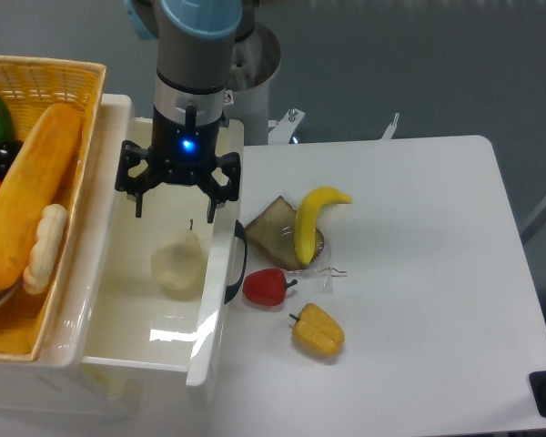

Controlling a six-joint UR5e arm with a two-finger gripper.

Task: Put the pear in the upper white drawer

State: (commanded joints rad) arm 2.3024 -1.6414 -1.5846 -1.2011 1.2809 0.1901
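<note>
One camera view takes in the white table (409, 273), whose lower right corner runs behind a dark object cut off by the frame edge. Left of that, directly beneath the claw, sits the upper white drawer (127, 300), pulled open, its front panel facing right with a black handle (240, 264) only partly seen past the panel's edge; its lower left part merges with pale surfaces below, and where one ends is hard to make out. To the claw's left, the woven yellow basket (64, 82) is cut off by the left edge, so its contents, among them a long orange loaf shape (27, 205) and something green, show only in part. The arm (196, 55) rises out of the top of the frame, its upper part unseen. The claw (173, 205) hangs over the drawer with its fingers spread apart and nothing between them, a blue light glowing on its body. Just below the claw, apart from the fingers, the pear (178, 262) lies inside the drawer near the front panel; its pale colour blends with the glossy drawer, so its outline is faint. To the claw's right on the table lie a banana (311, 223) resting across a brown slice (275, 231), and lower right a yellow pepper (318, 330) and a red pepper (267, 287).
</note>
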